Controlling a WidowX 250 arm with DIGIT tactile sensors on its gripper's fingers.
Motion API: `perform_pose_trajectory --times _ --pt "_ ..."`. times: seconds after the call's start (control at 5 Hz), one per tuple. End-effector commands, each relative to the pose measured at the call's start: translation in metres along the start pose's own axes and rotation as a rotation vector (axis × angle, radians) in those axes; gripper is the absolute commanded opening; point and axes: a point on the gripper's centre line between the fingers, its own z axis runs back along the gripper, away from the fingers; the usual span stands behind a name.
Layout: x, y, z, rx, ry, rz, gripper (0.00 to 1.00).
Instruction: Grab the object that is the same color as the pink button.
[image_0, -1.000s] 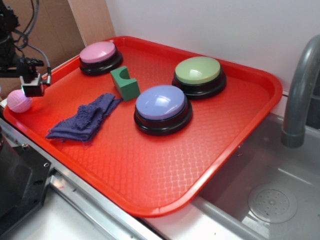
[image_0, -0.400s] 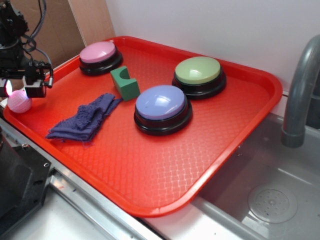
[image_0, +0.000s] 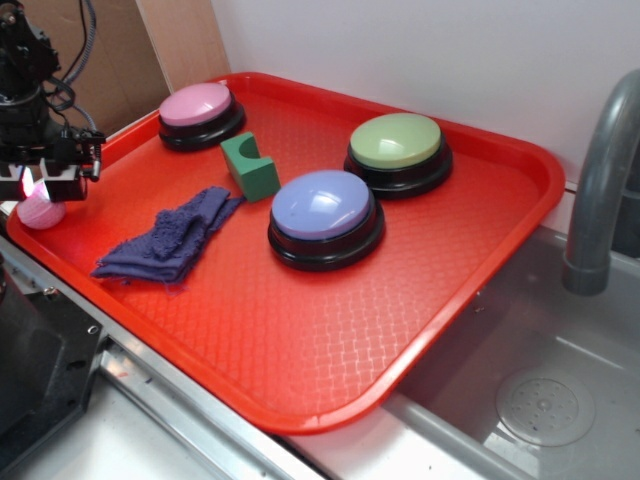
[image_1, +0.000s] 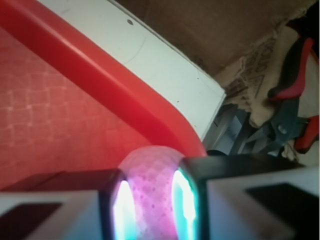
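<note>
The object, a small pink knobbly ball, sits at the left corner of the red tray, against its rim. My gripper has come down over it, and its fingers hide the ball's top. In the wrist view the ball fills the gap between my two lit pads, which press on both its sides, so my gripper is shut on it. The pink button, domed on a black base, stands at the tray's far left corner, well apart from the ball.
On the tray lie a crumpled purple cloth, a green block, a lavender-blue button and a green button. A grey faucet and sink are at the right. Red-handled pliers lie beyond the tray rim.
My gripper has moved down a little and closed from wide open, and its fingers now enclose the ball. The ball's position has barely shifted.
</note>
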Motion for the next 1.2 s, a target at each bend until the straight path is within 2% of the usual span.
perform_pose_trajectory --times 0.0,0.2,0.4,0.6,0.8,1.0 --pt "-0.001 0.006 0.046 -0.054 -0.02 -0.137 0.0" --pt "-0.001 0.005 0.078 -0.117 -0.058 -0.286 0.0" --pt "-0.01 -0.005 0.11 -0.205 -0.085 -0.483 0.0" --pt "-0.025 -0.041 0.134 -0.393 -0.149 -0.701 0.0" --pt "-0.048 -0.069 0.145 -0.458 -0.179 -0.861 0.0" --pt "-0.055 -0.079 0.14 -0.498 -0.133 -0.922 0.0"
